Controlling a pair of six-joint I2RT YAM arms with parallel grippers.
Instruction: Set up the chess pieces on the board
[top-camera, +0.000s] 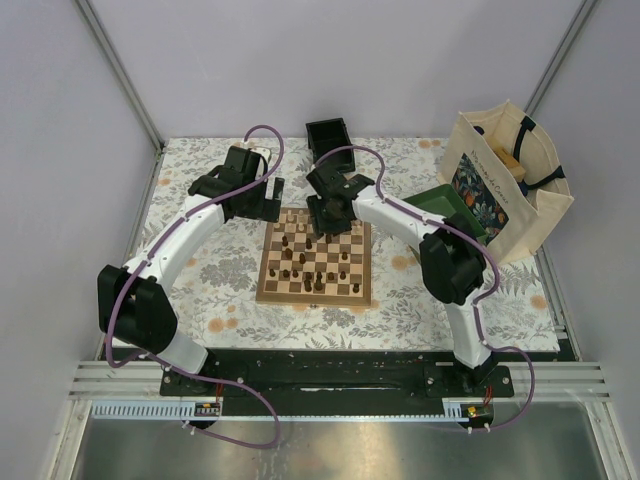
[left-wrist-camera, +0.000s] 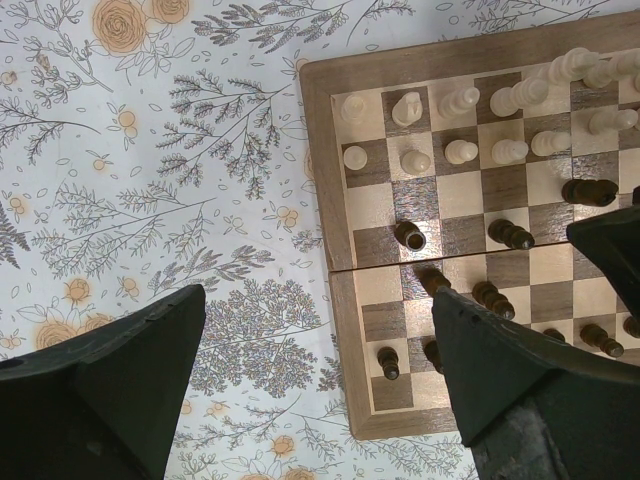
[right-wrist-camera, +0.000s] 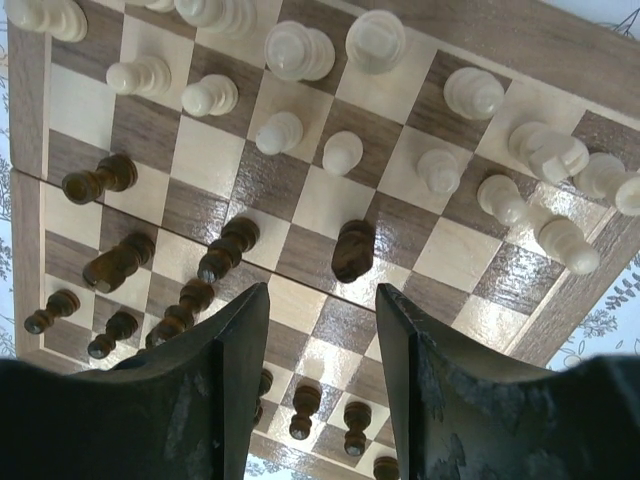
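Guessing the empty, parted right claw (right-wrist-camera: 322, 300) is lining up on that stray dark piece (right-wrist-camera: 352, 250) while the wide-open left claw (left-wrist-camera: 318, 300) is idling at the edge of the chessboard (left-wrist-camera: 320, 150).

Pale grey walls (top-camera: 350, 60), metal corner posts (top-camera: 119, 70), floral-clothed table (top-camera: 200, 290), soft even light.

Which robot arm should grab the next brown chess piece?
Right. The right gripper hangs over the board with open jaws just short of a dark piece; the left gripper hovers at the board's edge, over tablecloth.
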